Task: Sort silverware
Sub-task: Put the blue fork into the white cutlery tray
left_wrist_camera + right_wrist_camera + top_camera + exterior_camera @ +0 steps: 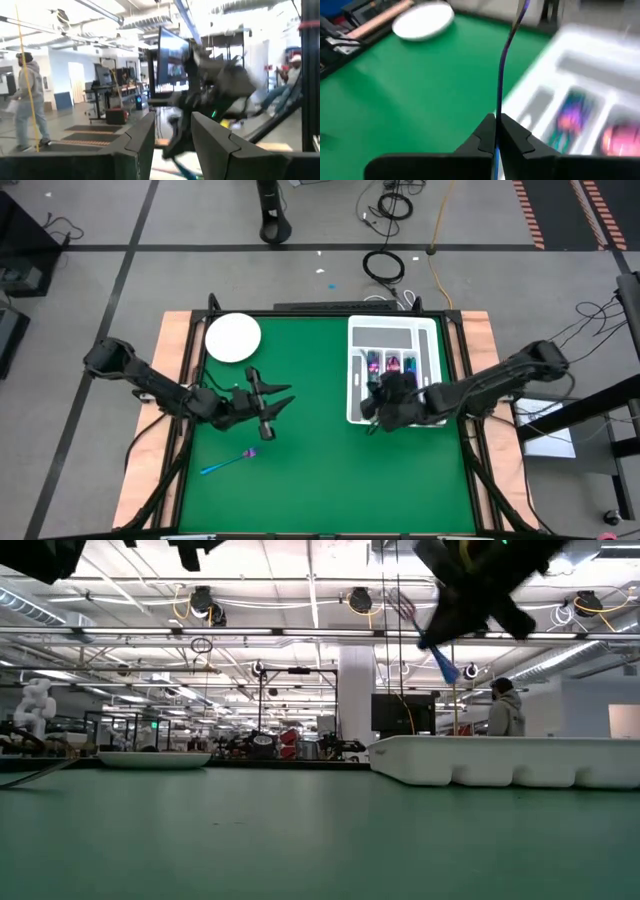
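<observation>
On the green table (pixel 320 450), a person (pixel 505 708) stands behind.

Table (pixel 320 470): rectangular, green mat top, pale wooden strips along the left and right sides, dark frame at the edges.

Lying on it:
- White plate (pixel 233 338), round, at about 10 o'clock from the table's middle, near the far left corner.
- White compartmented tray (pixel 394 336), at about 2 o'clock, against the right side; several iridescent pieces, pink and purple, lie in its compartments.
- One loose utensil (pixel 227 463), blue handle with a pink-purple end, at about 8 o'clock, lying at a slant on bare mat, well apart from plate and tray.
</observation>
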`<state>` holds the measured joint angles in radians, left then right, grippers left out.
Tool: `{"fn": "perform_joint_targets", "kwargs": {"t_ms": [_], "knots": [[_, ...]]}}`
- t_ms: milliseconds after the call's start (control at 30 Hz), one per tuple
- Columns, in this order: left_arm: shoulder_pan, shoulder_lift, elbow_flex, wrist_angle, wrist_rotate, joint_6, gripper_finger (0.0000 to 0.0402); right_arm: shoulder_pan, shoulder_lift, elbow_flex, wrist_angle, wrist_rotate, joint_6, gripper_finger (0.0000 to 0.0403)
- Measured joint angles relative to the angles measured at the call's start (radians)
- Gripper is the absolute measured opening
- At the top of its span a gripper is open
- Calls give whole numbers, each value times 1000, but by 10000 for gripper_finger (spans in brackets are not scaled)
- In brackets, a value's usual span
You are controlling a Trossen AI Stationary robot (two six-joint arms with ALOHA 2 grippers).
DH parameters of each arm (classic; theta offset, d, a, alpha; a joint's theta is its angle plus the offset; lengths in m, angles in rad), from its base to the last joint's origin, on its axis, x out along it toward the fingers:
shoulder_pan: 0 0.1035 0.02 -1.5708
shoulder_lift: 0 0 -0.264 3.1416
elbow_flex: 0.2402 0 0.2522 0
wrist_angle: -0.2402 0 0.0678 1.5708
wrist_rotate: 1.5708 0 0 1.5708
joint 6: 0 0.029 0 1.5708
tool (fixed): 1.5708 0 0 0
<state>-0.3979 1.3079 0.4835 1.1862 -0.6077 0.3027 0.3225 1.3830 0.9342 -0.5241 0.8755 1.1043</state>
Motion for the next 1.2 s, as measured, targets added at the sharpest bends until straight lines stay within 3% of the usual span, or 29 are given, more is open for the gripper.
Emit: {"fn": "perform_joint_targets", "kwargs": {"t_ms": [200,300,400,867,1067,1200], "knots": [[1,-64,0,6,0,49,130,-188,-213,-318,346,-311,8,0],[8,-94,0,3,-1,97,130,-287,-260,-426,501,-445,-6,0],[12,-125,0,-21,-23,135,129,-344,-262,-486,543,-530,23,0],[12,-186,0,-156,-35,179,129,-388,-122,-505,568,-598,115,0],[18,-189,0,-190,-99,238,129,-388,-72,-505,587,-613,122,0],[18,-252,0,-254,-88,226,129,-395,-58,-505,586,-617,123,0]]}}
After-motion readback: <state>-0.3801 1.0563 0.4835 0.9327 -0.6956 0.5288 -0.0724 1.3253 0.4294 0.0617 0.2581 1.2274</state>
